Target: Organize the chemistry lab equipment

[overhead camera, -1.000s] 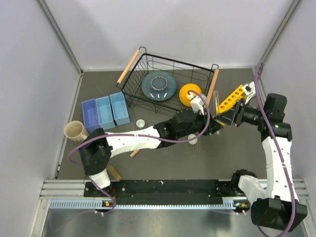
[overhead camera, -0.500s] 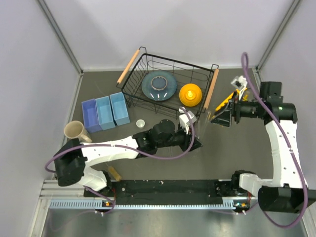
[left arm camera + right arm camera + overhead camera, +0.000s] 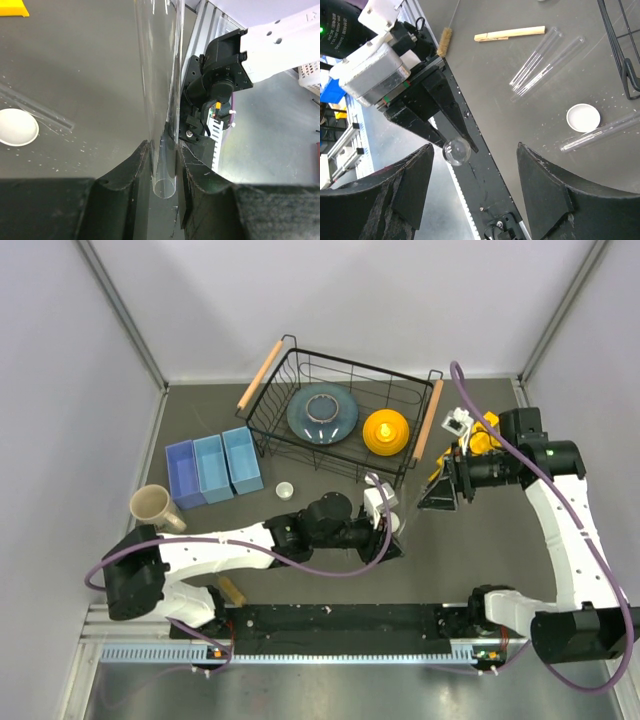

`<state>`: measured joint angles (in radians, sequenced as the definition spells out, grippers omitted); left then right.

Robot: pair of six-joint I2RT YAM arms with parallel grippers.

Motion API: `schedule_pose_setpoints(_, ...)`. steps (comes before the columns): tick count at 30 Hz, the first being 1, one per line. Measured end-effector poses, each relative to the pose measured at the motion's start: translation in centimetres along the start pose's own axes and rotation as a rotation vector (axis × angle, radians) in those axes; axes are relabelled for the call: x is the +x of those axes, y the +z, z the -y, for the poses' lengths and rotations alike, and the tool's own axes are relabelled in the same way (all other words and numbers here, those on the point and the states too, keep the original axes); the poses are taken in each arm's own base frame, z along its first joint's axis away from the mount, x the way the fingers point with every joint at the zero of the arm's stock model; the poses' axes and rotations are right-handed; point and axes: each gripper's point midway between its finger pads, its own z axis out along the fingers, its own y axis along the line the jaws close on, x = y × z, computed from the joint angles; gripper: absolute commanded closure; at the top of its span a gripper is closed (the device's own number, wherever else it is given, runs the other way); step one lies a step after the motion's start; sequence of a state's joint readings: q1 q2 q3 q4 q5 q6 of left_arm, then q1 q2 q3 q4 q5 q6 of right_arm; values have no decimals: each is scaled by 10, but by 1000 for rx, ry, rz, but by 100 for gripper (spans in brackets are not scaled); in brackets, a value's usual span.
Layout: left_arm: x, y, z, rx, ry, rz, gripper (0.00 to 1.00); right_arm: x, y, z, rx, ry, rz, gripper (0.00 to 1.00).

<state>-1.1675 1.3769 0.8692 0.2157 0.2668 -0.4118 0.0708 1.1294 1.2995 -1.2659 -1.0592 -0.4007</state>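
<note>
My left gripper (image 3: 392,533) is shut on a thin clear tube (image 3: 159,90) and holds it off the table; in the left wrist view the jaws (image 3: 162,152) pinch its open end. My right gripper (image 3: 438,494) is open and empty, facing the left gripper; its view (image 3: 475,185) shows the held tube's rounded end (image 3: 456,151) between its fingers. The yellow rack (image 3: 485,435) sits behind the right wrist, mostly hidden. Several clear tubes (image 3: 536,61) lie on the table by a white round piece (image 3: 583,117) and a wooden stick (image 3: 510,33). Another white piece (image 3: 285,490) lies near the blue bins.
A black wire basket (image 3: 300,365) with a grey-blue plate (image 3: 322,413) and an orange bowl (image 3: 385,432) stands at the back. Three blue bins (image 3: 213,468) and a beige cup (image 3: 150,505) stand at the left. A small brush (image 3: 444,40) lies near the stick.
My left gripper has drawn back toward the near edge with the tube. My right gripper has swung left, away from the yellow rack, and now faces the left gripper.
</note>
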Motion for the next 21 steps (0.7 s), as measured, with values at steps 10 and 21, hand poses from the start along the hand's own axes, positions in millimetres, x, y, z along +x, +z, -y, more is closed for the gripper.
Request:
schedule_pose_setpoints(10, 12, 6, -2, -2, -5, -38, 87, 6, 7, 5, 3, 6, -50, 48)
schedule_pose_setpoints(21, 7, 8, -2, -7, -1, -29, 87, 9, 11, 0, -16, 2, -68, 78)
